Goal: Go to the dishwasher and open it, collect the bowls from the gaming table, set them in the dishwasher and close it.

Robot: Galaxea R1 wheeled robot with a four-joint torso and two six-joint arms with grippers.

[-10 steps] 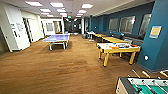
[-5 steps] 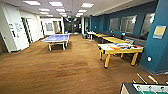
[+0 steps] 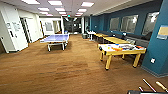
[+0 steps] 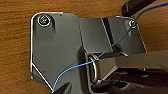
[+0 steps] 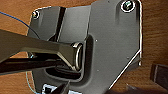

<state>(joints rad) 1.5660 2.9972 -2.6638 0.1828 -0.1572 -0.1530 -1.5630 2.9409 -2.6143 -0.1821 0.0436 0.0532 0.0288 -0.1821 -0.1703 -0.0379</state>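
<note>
We stand in a long games room with a brown wood-look floor, looking down its length. The gaming table, a white-topped worktop on yellow legs, sits to our right at middle distance, close by the dark blue wall. Colourful flat things, which we take for board-game boxes, lie on its top; the bowls we are sent for may be among them, but we cannot make them out from here. Beyond it, further along the same wall, runs a row of yellow-topped tables, lined up beside the bench seating, we judge, so that the middle of the room is free for walking.

On the left and further off stands a blue table-tennis table, set well apart from everything else, presumably so that players have room around it. At the near right edge we see rods with handles, which we take to be part of the foosball table just beside us.

We see no dishwasher in this room, so we judge the opening step is not something these views can settle.

Both wrist views look straight down at the floor past the robot's own dark plate, which suggests the arms hang tucked and idle for driving. We cannot tell whether the left pincer or the right pincer is open or closed, and we see nothing carried.
</note>
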